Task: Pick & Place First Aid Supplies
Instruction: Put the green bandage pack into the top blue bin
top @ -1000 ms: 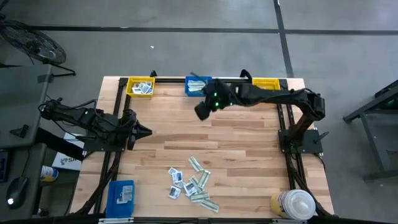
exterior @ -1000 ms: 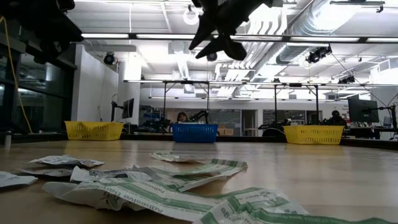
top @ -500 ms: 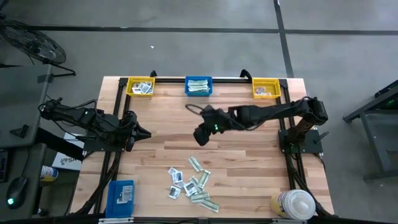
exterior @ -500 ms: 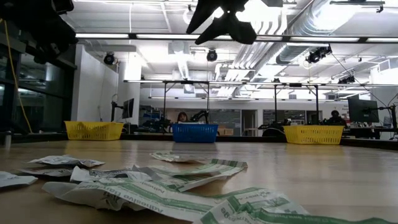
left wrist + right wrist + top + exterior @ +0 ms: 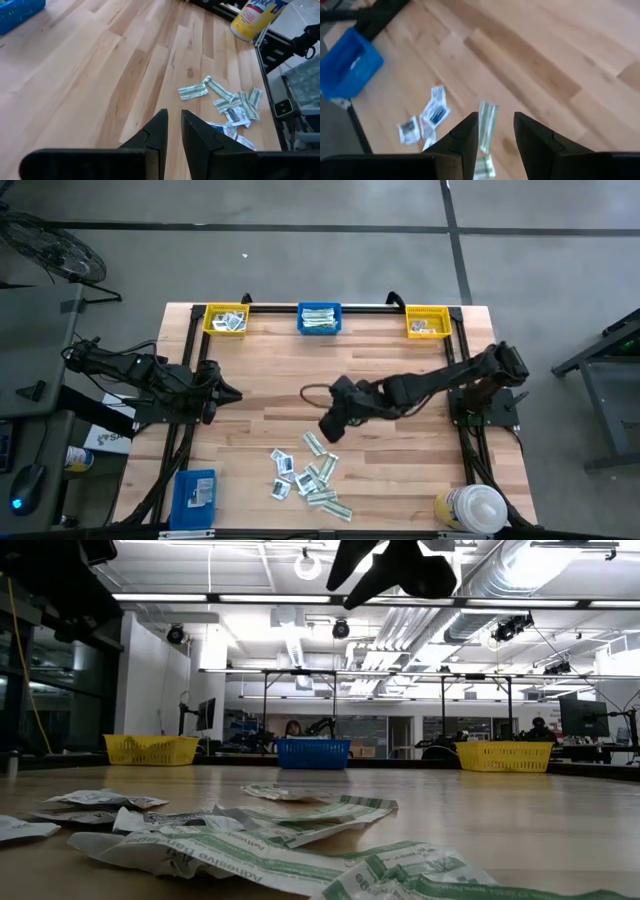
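small white and green-striped packets (image 5: pixel 305 473) lie scattered under the empty, parted right pincer (image 5: pixel 330 427).

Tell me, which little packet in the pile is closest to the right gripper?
The green-and-white strip at the far edge of the pile of packets. It lies just below the right gripper; every other packet sits nearer the table's front edge.

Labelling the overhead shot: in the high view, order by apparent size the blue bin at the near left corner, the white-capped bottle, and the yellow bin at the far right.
1. blue bin, largest.
2. white-capped bottle; it stands taller, nearer the camera, so unsure.
3. yellow bin, smallest.
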